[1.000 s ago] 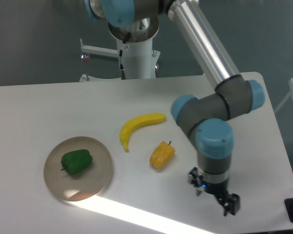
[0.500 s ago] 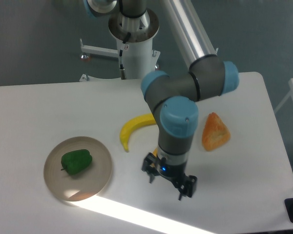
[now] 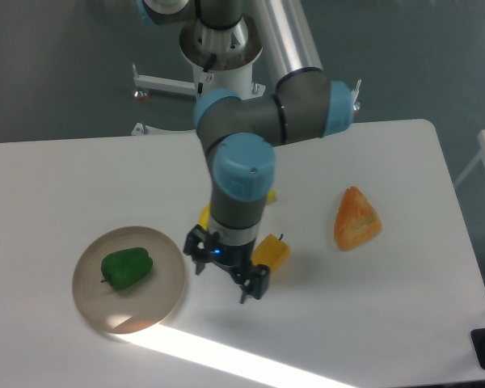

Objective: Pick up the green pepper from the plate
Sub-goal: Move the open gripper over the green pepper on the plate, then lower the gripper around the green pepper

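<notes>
The green pepper (image 3: 127, 267) lies near the middle of the beige plate (image 3: 166, 301), glossy and dark, stem toward the lower left. My gripper (image 3: 225, 278) hangs just right of the plate's rim, its two black fingers (image 3: 255, 288) spread apart with nothing between them. It is about a pepper's width and a half away from the green pepper and appears to be above the table.
A yellow-orange pepper (image 3: 272, 250) sits right behind the gripper, partly covered by the wrist. The banana (image 3: 203, 217) is mostly hidden behind the arm. An orange wedge-shaped item (image 3: 356, 218) lies to the right. A bright light band crosses the table's front.
The arm has swung left across the table, from the front right to beside the plate. The gripper stays open. The orange wedge came into view as the arm moved off it.
</notes>
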### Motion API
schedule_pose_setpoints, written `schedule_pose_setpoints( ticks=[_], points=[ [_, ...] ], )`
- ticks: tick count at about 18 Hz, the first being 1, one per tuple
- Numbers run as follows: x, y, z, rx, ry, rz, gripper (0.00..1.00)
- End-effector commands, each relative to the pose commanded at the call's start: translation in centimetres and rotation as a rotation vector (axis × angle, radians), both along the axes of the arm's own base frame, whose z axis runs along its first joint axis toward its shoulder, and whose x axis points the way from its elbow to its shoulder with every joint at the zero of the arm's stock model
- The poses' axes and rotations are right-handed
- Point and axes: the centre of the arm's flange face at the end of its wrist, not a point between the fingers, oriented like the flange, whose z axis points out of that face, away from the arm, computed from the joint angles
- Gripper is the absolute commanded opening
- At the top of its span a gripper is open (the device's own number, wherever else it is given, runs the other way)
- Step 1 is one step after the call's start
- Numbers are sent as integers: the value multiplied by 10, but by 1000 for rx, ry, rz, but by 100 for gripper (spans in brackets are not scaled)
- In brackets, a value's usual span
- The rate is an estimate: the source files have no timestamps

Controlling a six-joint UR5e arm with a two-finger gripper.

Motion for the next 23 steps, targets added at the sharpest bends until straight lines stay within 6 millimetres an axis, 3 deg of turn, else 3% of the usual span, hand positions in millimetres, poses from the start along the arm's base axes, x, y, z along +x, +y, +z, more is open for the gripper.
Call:
schedule_pose_setpoints(
  ticks=[3,10,17,20,23],
  points=[
    [31,1,-19,-38,4,-55,100],
    [59,0,-25,-70,36,-148,100],
    [89,-27,-53,-136,23,-165,100],
    [89,-27,-58,-142,19,-150,100],
    [103,-23,-64,-126,20,-118,100]
  ],
)
